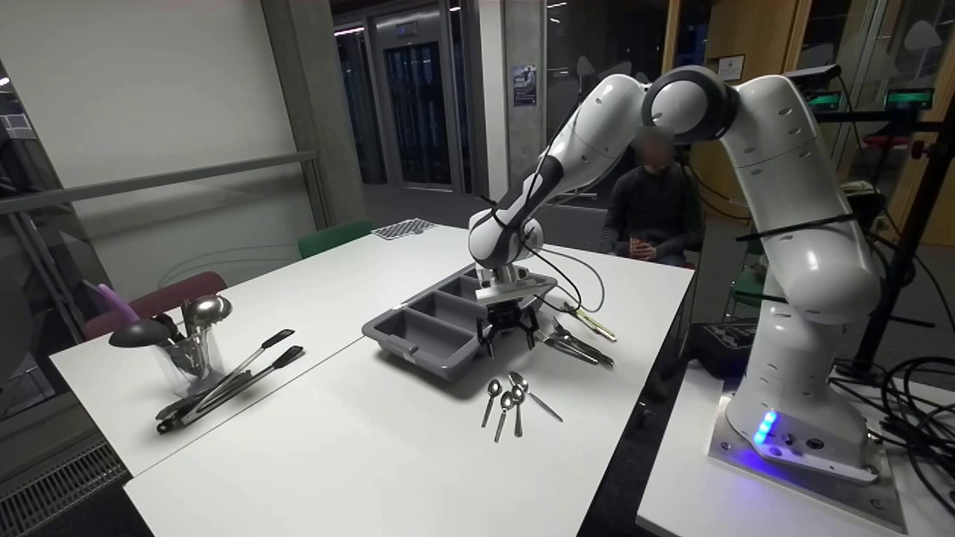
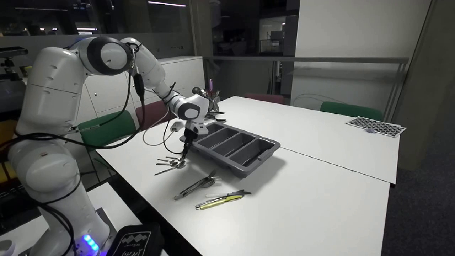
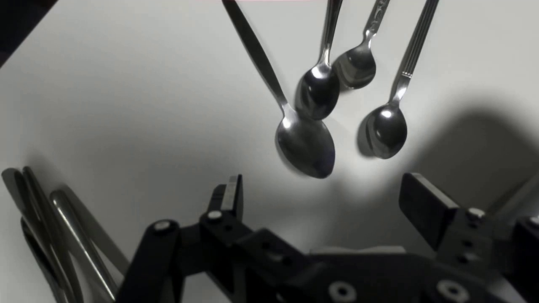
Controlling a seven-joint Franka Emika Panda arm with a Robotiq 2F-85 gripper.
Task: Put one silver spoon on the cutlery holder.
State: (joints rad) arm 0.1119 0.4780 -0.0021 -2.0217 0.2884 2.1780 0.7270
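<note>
Several silver spoons lie on the white table, in both exterior views (image 1: pixel 507 401) (image 2: pixel 180 165). In the wrist view the largest spoon (image 3: pixel 306 145) points its bowl down toward the fingers; a smaller spoon (image 3: pixel 320 92) overlaps its bowl edge. Another small spoon (image 3: pixel 386 130) lies apart at the right. My gripper (image 3: pixel 322 185) is open and empty, pointing down above the table. It is also in both exterior views (image 1: pixel 511 344) (image 2: pixel 184 155), beside the dark grey cutlery holder (image 1: pixel 418 356) (image 2: pixel 227 161). The holder's compartments that show look empty; the arm hides part of it.
A bunch of other cutlery (image 1: pixel 574 347) (image 2: pixel 199 185) and a yellow-green tool (image 1: pixel 593 324) (image 2: pixel 219 202) lie near the holder. Cutlery handles (image 3: pixel 46 235) show at the wrist view's left. Tongs (image 1: pixel 231 395) and a utensil cup (image 1: pixel 186 365) are across the table. A cable hangs by the wrist.
</note>
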